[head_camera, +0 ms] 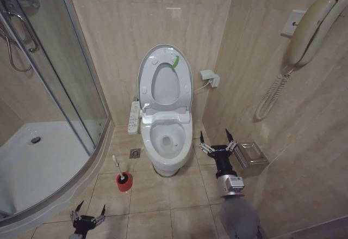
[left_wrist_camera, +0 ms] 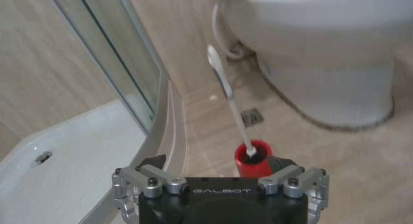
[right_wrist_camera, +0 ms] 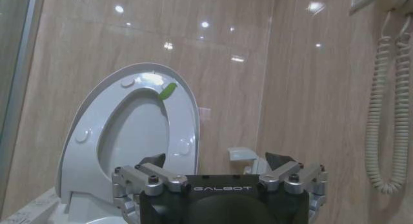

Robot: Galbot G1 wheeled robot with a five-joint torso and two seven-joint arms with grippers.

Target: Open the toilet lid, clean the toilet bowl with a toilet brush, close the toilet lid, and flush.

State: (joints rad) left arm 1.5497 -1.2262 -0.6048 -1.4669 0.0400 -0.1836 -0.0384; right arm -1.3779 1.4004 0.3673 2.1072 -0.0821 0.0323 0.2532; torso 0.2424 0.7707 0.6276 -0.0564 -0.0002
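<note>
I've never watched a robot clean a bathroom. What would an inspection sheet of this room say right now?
Surface: beige tiled floor, a drain beside the toilet.
Job's things: toilet lid raised against the wall; toilet bowl open; toilet brush standing in its red holder.
Clutter: metal box on the wall at the right.
Grippers: left gripper low near the holder, jaws open, empty; right gripper right of the bowl, jaws open, empty.
Cables: coiled phone cord; cord from the seat to a wall socket.
Surroundings: glass shower cabin, wall phone.

Head view high, facing down; wrist views low (sharing toilet bowl (head_camera: 166, 141)).
</note>
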